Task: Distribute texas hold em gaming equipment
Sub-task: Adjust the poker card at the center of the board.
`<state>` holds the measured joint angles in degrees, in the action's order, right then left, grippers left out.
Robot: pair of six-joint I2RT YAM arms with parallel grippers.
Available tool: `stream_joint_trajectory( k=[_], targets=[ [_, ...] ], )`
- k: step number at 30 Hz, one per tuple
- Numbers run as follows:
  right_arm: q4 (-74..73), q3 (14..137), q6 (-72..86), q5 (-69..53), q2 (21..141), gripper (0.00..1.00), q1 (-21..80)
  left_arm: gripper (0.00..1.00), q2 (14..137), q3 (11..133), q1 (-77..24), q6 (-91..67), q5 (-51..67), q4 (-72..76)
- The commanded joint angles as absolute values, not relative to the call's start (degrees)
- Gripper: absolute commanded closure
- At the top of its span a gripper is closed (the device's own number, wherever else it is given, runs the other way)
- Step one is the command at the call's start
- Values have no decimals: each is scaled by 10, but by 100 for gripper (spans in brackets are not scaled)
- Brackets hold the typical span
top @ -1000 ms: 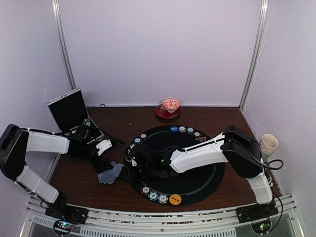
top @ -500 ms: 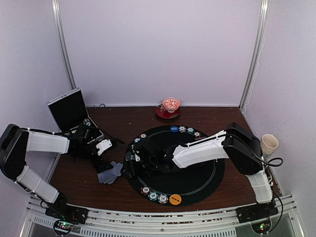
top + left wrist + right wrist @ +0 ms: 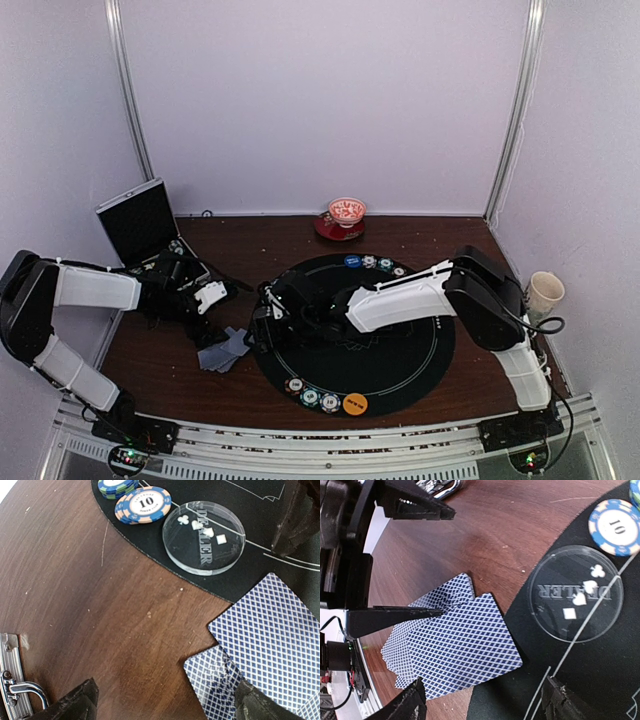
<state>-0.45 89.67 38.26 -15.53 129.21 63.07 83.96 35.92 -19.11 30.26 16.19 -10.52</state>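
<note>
Right gripper (image 3: 485, 702): is hanging wide open and empty, just above the playing cards (image 3: 455, 640).
Left gripper (image 3: 165, 705): is gaping fully, holding nothing, and hovering over the cards' side farther from the dealer disc (image 3: 576, 592).
Cards: are lying fanned and overlapping on the table (image 3: 510, 525), just beside the dealer disc.
Handling: thin, light and slippery, so likely sliding apart. Pinching one free overhanging edge is looking safest.

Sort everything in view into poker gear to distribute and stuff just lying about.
Job: playing cards, poker chips, clear dealer disc, orange marker disc, black mat.
Lying about: red-and-white bowl, red saucer, pale cup.
</note>
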Motion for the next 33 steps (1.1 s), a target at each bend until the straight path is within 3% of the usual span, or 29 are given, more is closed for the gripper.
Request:
stream_joint_trajectory(
  k=[1,33],
  targets=[
    [4,916,371,-170,1308,19,631,2,846,365,-187,302,151,-105],
    [58,906,375,-222,1310,19,643,2,850,367,-187,302,154,-107]
  ],
)
